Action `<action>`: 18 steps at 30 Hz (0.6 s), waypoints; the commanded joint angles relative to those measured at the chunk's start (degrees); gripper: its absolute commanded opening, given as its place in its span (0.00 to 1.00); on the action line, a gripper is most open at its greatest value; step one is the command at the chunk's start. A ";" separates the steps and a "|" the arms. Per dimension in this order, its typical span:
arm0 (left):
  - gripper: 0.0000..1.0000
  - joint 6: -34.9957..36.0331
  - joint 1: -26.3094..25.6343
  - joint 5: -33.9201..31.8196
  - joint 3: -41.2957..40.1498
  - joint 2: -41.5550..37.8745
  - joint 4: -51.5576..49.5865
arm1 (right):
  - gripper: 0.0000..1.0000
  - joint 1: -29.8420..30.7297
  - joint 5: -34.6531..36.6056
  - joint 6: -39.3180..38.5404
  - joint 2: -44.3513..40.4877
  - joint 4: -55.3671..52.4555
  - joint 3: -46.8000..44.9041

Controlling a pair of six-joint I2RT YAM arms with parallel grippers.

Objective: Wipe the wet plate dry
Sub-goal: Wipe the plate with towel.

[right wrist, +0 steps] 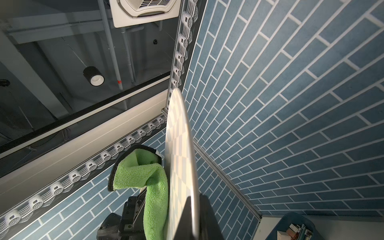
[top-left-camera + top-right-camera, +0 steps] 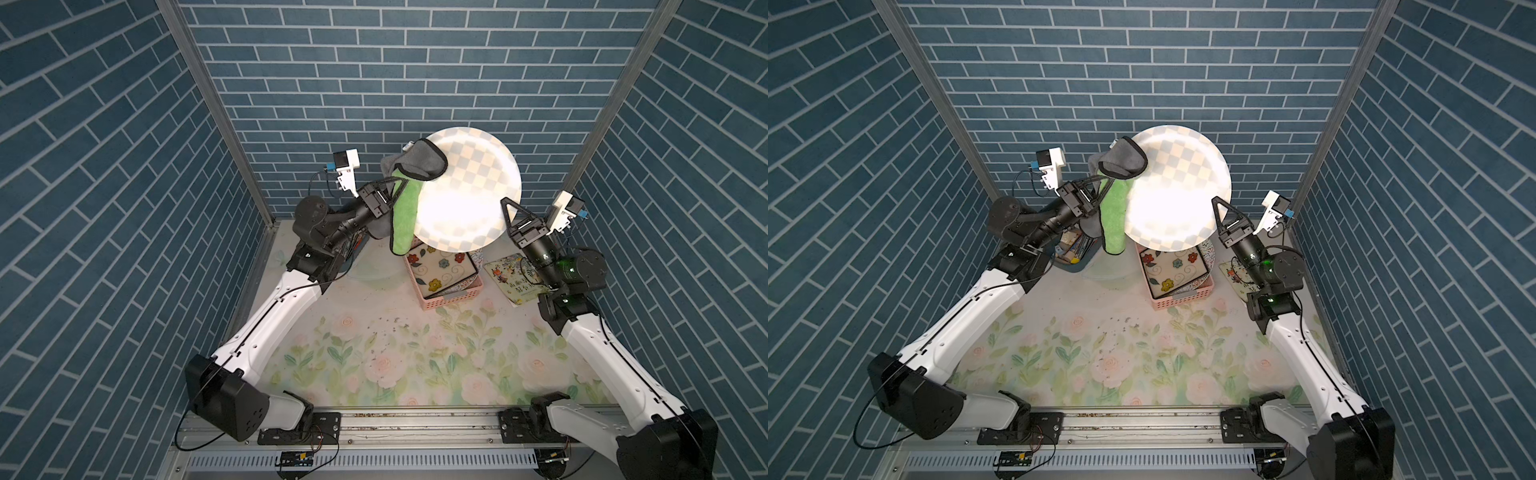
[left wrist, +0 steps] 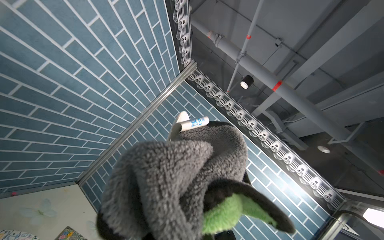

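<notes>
Right gripper closed tight on the lower right rim of the plate; in the right wrist view a dark finger sits on each side of the rim, and the plate is seen nearly edge-on. Plate is round with a checked pattern, held up off the table, tilted with its face toward the top camera, above the pink basket. Strong glare on the lower middle of the face; cannot tell whether it is wet there. Left gripper closed on the cloth, which is grey on one side, green on the other, with black trim. Grey flap lies over the plate's upper left rim in both top views; green length hangs down beside the left edge. Right wrist view: green side of the cloth touching the checked face. Left wrist view is filled in its lower middle by the cloth. Flowered dish lies in the basket. Book on the table under the right arm. Blue bin under the left arm.
</notes>
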 commanded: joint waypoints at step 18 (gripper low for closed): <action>0.00 -12.80 1.82 4.71 8.20 3.76 14.03 | 0.00 1.98 -4.07 5.47 1.95 12.19 5.95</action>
